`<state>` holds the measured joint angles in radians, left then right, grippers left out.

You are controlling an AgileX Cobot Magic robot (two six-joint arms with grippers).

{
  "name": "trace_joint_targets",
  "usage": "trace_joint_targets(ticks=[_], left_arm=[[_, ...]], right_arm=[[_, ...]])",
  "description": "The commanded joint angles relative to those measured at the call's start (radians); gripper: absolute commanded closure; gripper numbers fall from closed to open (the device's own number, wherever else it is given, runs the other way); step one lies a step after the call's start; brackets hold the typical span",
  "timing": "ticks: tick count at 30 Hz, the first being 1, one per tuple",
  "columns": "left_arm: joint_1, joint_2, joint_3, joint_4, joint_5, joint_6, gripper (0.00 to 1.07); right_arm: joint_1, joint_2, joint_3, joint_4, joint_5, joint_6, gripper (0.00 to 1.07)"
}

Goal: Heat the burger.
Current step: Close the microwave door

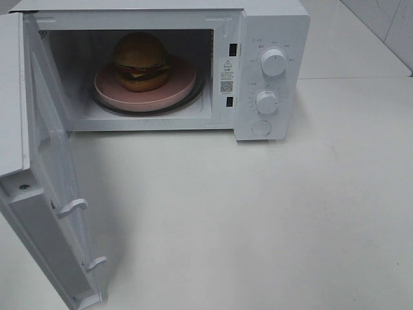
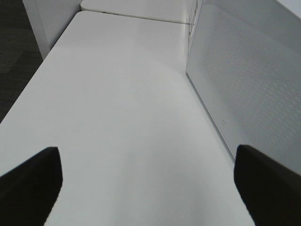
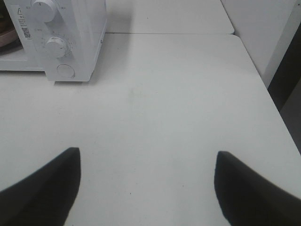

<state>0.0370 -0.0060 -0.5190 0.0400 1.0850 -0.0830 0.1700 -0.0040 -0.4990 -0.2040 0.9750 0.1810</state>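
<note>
The burger (image 1: 140,61), with its domed brown bun, sits on a pink plate (image 1: 181,84) inside the white microwave (image 1: 271,26), whose door (image 1: 55,194) hangs wide open to the left. Neither arm shows in the exterior high view. In the left wrist view my left gripper (image 2: 148,188) is open above bare white table, with the microwave's open door close beside it. In the right wrist view my right gripper (image 3: 146,188) is open over the table, some way from the microwave's control panel (image 3: 61,42). Nothing lies between either pair of fingers.
Two knobs (image 1: 273,62) (image 1: 266,101) and a round button (image 1: 261,128) are on the microwave's front right. The white table (image 1: 258,219) stretches in front. Dark floor (image 2: 14,56) lies beyond the table's left edge, and a gap (image 3: 287,80) beyond its right edge.
</note>
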Motion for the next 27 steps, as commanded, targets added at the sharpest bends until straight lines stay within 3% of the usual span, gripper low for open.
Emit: trace_joint_targets(ticks=[1, 11, 22, 27], left_arm=[[-0.001, -0.018, 0.002, -0.004, -0.012, 0.002, 0.16], [-0.001, -0.002, 0.000, -0.040, -0.015, 0.002, 0.16], [-0.001, 0.173, -0.025, -0.040, -0.061, 0.002, 0.16], [-0.001, 0.224, -0.026, -0.086, -0.165, 0.002, 0.24]], right_arm=[[-0.005, -0.025, 0.002, 0.001, -0.008, -0.005, 0.33], [-0.005, -0.025, 0.002, 0.001, -0.008, -0.005, 0.33], [-0.005, -0.025, 0.002, 0.001, -0.008, -0.005, 0.33], [-0.005, -0.025, 0.002, 0.001, -0.008, -0.005, 0.33]])
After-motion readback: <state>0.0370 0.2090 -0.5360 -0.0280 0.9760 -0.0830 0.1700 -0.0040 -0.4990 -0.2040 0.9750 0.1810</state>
